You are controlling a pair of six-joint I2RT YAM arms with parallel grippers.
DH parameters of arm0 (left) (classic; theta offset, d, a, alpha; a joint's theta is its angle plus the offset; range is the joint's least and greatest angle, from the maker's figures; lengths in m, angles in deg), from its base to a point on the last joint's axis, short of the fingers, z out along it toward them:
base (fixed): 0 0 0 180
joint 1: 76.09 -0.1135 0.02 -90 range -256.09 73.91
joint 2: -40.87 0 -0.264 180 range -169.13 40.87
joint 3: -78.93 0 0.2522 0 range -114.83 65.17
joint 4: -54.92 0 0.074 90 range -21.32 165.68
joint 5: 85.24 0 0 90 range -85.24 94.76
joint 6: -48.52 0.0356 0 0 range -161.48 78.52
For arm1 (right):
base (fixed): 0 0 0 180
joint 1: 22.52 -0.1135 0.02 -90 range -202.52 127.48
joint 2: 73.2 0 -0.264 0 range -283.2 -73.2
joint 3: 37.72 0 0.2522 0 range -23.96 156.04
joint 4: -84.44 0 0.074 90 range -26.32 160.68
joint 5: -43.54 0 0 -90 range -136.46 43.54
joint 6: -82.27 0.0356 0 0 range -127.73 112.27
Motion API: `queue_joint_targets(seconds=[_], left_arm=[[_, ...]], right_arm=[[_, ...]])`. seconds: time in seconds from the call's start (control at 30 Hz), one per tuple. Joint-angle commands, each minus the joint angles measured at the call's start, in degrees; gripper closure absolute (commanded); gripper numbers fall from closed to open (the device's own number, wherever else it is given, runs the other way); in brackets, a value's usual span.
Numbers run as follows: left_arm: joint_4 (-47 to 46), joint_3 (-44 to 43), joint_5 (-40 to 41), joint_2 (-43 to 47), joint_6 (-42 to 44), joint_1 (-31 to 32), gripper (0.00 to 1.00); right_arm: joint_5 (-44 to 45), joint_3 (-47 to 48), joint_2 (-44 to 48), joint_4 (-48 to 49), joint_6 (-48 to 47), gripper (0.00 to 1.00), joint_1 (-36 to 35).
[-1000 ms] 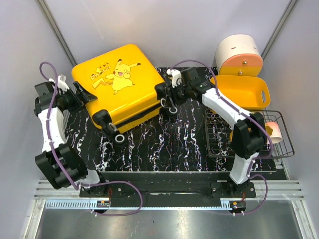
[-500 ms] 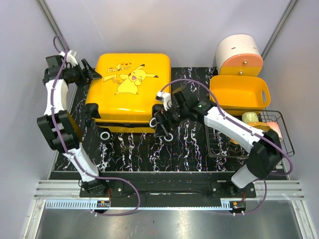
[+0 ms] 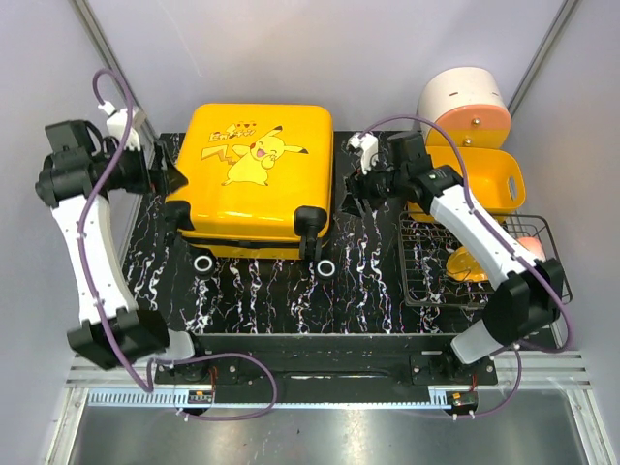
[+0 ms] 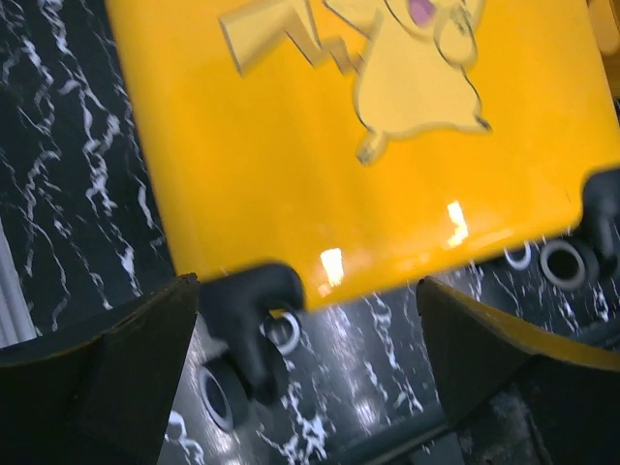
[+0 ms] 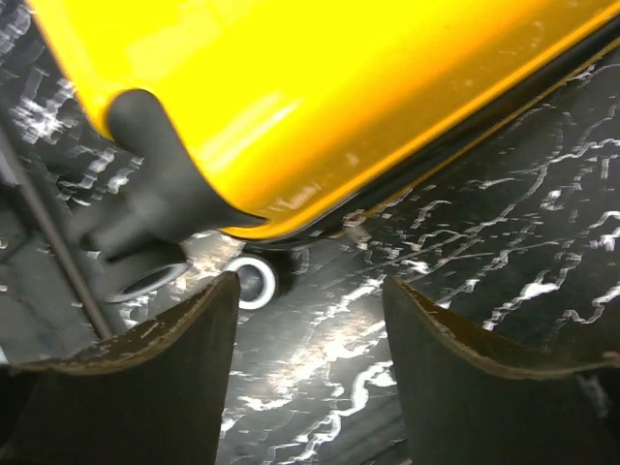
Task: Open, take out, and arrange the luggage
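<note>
Yellow, glossy, the luggage (image 3: 254,174) lay closed. The left gripper (image 3: 172,180) and right gripper (image 3: 349,201) flanked it, fingers (image 4: 107,368) spread wide, holding nothing.

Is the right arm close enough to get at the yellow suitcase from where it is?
Probably yes: the right arm holds its open jaws just beside the suitcase, nothing between them.

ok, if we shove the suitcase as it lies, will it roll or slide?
Probably slide: the suitcase lies flat, lid up, so its wheels stick out at the near edge and likely carry nothing. The glossy shell looks stiff and probably slippery to grip. Being broad, it may swivel if pushed off-centre.
</note>
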Motion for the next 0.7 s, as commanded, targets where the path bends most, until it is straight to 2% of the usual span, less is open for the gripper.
queue_joint_targets(seconds=[0.0,0.03,0.13,0.17,0.27,0.37,0.53,0.67], left_arm=[[7.8,10.9,1.4,8.0,5.6,-0.3,0.01],[7.9,12.7,1.0,8.9,5.0,-0.5,0.01],[6.8,17.9,-0.6,11.1,2.7,-0.4,0.01],[6.1,18.9,-0.3,11.1,2.1,-0.4,0.01],[4.1,20.3,0.6,9.6,1.0,-0.4,0.03],[3.5,17.4,0.9,5.4,0.7,-0.3,0.05],[3.4,7.5,2.8,-4.9,0.6,0.0,0.07],[3.8,-1.4,4.3,-12.0,0.4,0.3,0.08]], right_arm=[[4.5,-1.5,-4.0,2.9,-10.0,0.36,-0.6],[3.6,-2.3,-4.5,4.0,-10.2,0.41,-0.6],[-3.5,-5.3,-6.9,9.4,-8.9,0.44,-0.6],[-5.2,-6.2,-7.6,11.5,-7.7,0.49,-0.8],[-7.6,-8.6,-9.8,18.4,-5.6,0.51,-3.8],[-7.1,-9.9,-10.6,23.7,-5.1,0.52,-7.8],[-5.0,-8.9,-12.0,30.9,-0.5,0.53,-14.2],[-3.8,-4.3,-14.5,33.6,6.0,0.52,-17.6]])
